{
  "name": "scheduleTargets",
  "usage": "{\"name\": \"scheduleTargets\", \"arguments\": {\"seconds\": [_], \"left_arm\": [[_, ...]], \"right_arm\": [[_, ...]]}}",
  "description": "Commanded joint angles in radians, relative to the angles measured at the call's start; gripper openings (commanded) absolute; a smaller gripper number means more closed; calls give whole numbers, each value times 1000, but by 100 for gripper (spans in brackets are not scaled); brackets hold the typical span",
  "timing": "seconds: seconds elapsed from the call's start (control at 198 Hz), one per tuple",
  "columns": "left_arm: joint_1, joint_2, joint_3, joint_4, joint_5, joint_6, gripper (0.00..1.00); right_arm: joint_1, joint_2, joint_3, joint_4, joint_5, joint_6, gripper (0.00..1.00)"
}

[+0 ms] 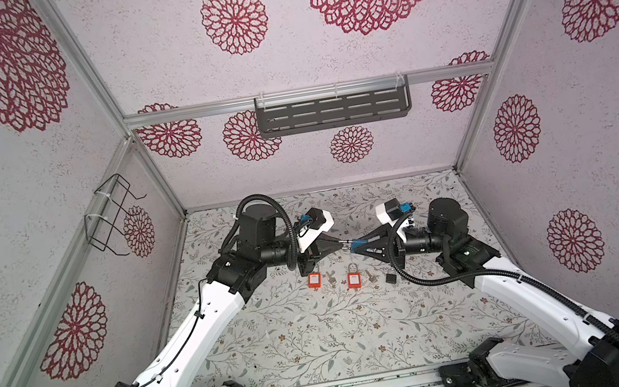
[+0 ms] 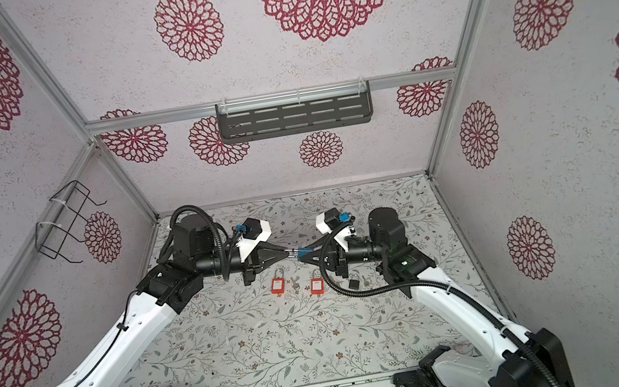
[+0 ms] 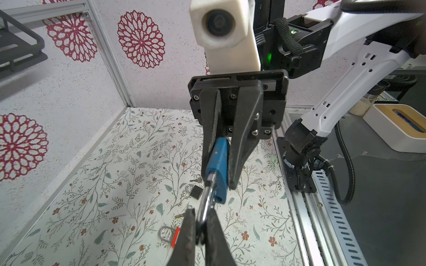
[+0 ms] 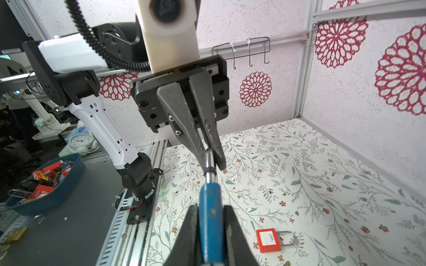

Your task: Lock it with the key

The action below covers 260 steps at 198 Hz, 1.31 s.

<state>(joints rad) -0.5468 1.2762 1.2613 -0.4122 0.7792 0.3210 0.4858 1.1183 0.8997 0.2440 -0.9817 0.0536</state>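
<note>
A blue padlock [image 1: 359, 241] [image 2: 303, 251] hangs in the air between my two grippers, above the floral mat. My left gripper [image 3: 201, 210] [image 1: 340, 243] is shut on its silver shackle [image 3: 207, 198]. My right gripper [image 4: 210, 207] [image 1: 354, 246] is shut on the blue body [image 4: 209, 218], one finger pressed against each side. In the left wrist view the body [image 3: 217, 165] sits deep between the right gripper's fingers. A small key [image 1: 331, 280] lies on the mat between two red padlocks, and another key [image 1: 373, 277] lies further right.
Two red padlocks [image 1: 315, 280] [image 1: 353, 279] and a black padlock [image 1: 390, 277] lie on the mat below the grippers. A dark shelf [image 1: 332, 111] hangs on the back wall and a wire rack [image 1: 109, 217] on the left wall. A blue bin [image 4: 46, 184] of locks sits outside the cell.
</note>
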Motion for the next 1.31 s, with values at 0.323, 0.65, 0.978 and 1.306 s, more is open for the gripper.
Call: {"name": "scheduleTargets", "arguments": {"seconds": [0.323,0.65,0.978,1.306], "left_arm": [[7,27,40,-20,82,-23,0],[7,48,29,-19,112,-41,0],[-49,73,45,-62,15,33,0],[-59,103,46,-30,77,-26,0]], "right_arm": [[-4,37,41,34,-40,-95,0],[1,53,30,129,-31,-111,0],[5,89,16,250,-88,32,0],[9,103,31,261,-48,-29,0]]}}
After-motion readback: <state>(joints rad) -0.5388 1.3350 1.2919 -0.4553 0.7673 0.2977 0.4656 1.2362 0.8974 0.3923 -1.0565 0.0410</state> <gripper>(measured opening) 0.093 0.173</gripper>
